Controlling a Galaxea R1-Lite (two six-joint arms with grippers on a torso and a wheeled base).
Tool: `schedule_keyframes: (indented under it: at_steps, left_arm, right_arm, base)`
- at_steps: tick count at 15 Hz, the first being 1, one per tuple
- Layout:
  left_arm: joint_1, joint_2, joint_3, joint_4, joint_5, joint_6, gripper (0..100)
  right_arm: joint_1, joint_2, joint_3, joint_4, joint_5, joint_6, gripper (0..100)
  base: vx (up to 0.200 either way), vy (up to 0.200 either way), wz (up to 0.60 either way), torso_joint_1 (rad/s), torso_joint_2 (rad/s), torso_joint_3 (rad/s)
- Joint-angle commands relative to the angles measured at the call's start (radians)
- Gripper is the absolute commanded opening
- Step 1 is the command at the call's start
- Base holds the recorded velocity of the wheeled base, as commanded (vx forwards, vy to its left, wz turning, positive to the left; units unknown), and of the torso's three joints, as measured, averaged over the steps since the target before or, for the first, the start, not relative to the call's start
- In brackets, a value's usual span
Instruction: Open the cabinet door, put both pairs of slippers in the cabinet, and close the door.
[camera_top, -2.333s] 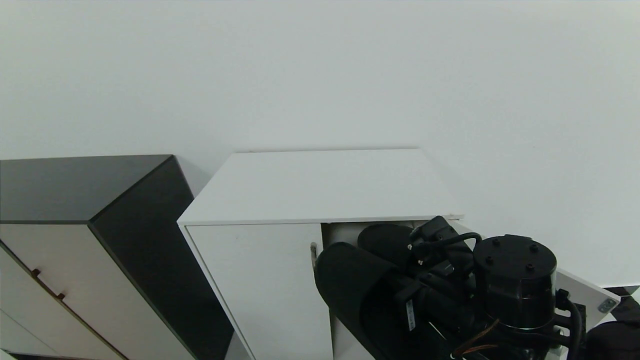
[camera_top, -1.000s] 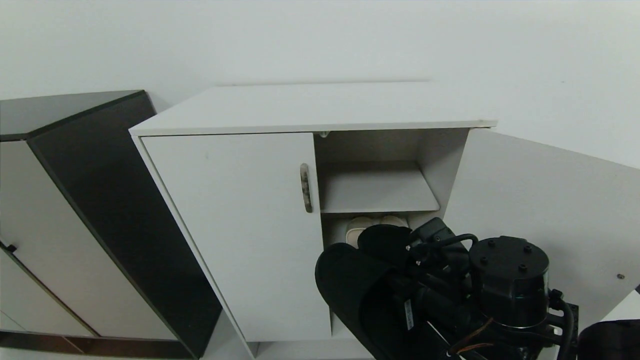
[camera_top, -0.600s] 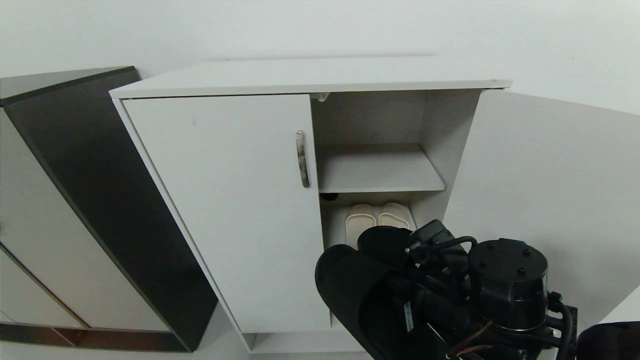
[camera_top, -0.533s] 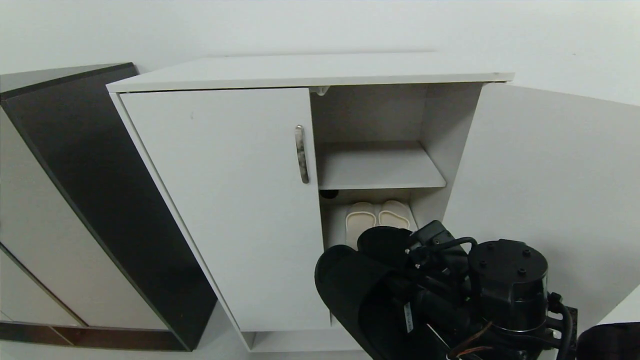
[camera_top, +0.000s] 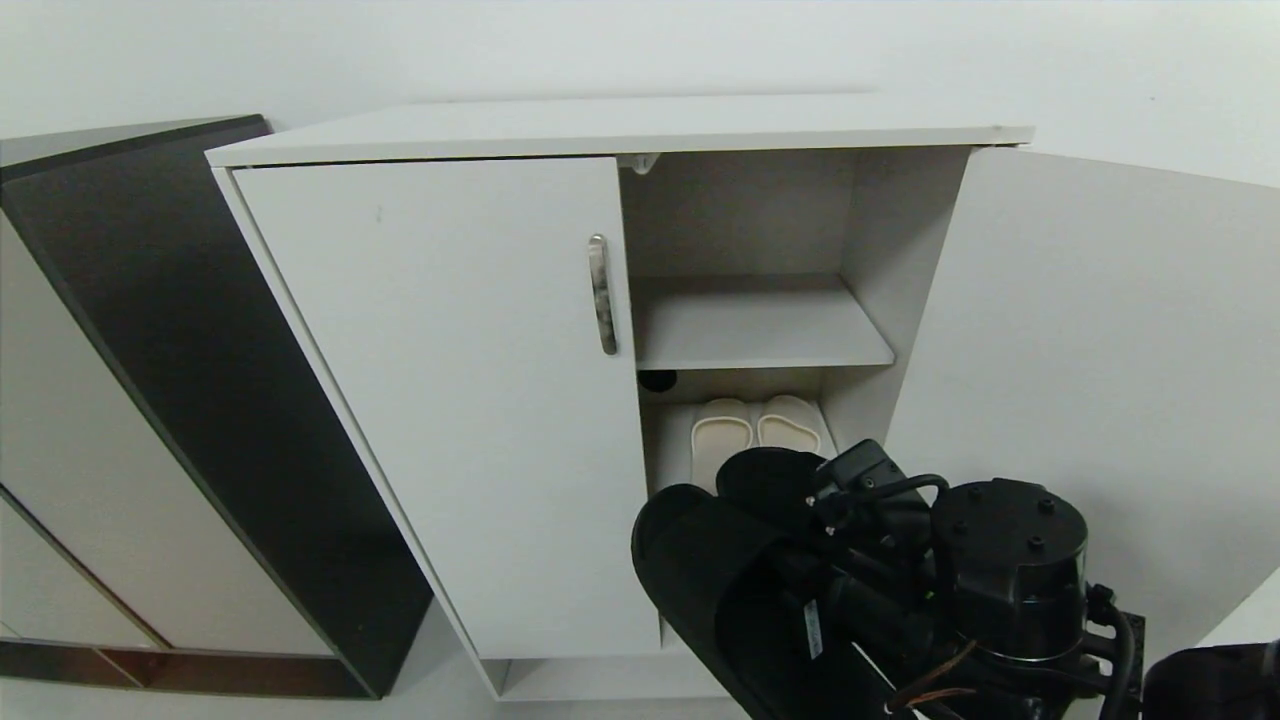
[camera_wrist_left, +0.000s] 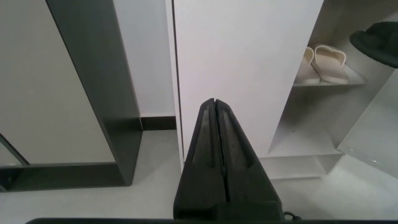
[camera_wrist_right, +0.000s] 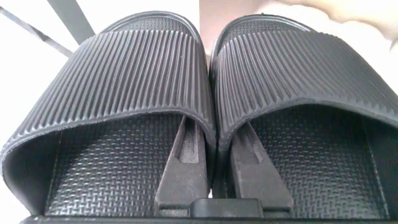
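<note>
Now, cabinet: the white two-door laminate cabinet is faced from just ahead of the right gripper; its right door is swung wide open, beside and beyond that gripper.
Lower shelf: the lower shelf lies straight beyond the gripper's load, with bare board left on the side nearer the gripper.
Black slippers: the pair of black ribbed rubber slide slippers is carried at the gripper, toes towards the opening. It is judged light, soft and flexible, grippy rather than slick, and not fragile. The two adjoining inner side walls, pinched together, are judged the surest hold, since the straps would fold.
Cream slippers: the pair of cream foam slippers is set side by side on that shelf, just beyond the black pair's toes.
Right gripper: it is closed narrowly, one finger slid inside each black slipper, the touching walls clamped between them.
Left gripper: the left gripper is pressed fully closed on nothing, held low and aimed at the foot of the closed left door.
</note>
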Motion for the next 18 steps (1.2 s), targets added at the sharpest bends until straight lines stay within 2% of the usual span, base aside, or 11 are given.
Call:
schedule_keyframes:
  at_steps: [1, 2, 4, 6, 9, 11, 18]
  left_arm:
    - [0.000, -0.001, 0.000, 0.000, 0.000, 0.000, 0]
    - [0.000, 0.001, 0.000, 0.000, 0.000, 0.000, 0]
    - [0.000, 0.001, 0.000, 0.000, -0.001, 0.000, 0]
    - [0.000, 0.001, 0.000, 0.000, 0.000, 0.000, 0]
    - [0.000, 0.001, 0.000, 0.000, -0.001, 0.001, 0]
    - [0.000, 0.001, 0.000, 0.000, 0.000, 0.001, 0]
    - [0.000, -0.001, 0.000, 0.000, 0.000, 0.001, 0]
  right_arm:
    - [0.000, 0.021, -0.020, 0.008, -0.013, -0.010, 0]
    - [0.016, 0.038, -0.194, 0.213, -0.241, 0.025, 0]
    - [0.072, 0.037, -0.407, 0.552, -0.398, 0.194, 0]
    - [0.086, 0.052, -0.594, 0.785, -0.534, 0.319, 0]
    - [0.086, 0.058, -0.703, 0.816, -0.603, 0.330, 0]
    - [0.088, 0.058, -0.747, 0.816, -0.611, 0.318, 0]
    - [0.049, 0.078, -0.732, 0.819, -0.611, 0.324, 0]
  base:
    - [0.000, 0.000, 0.00, 0.000, 0.00, 0.000]
    - [0.000, 0.000, 0.00, 0.000, 0.00, 0.000]
    - [0.000, 0.000, 0.00, 0.000, 0.00, 0.000]
    - [0.000, 0.000, 0.00, 0.000, 0.00, 0.000]
    - [0.000, 0.000, 0.00, 0.000, 0.00, 0.000]
    - [0.000, 0.000, 0.00, 0.000, 0.00, 0.000]
    - [0.000, 0.000, 0.00, 0.000, 0.00, 0.000]
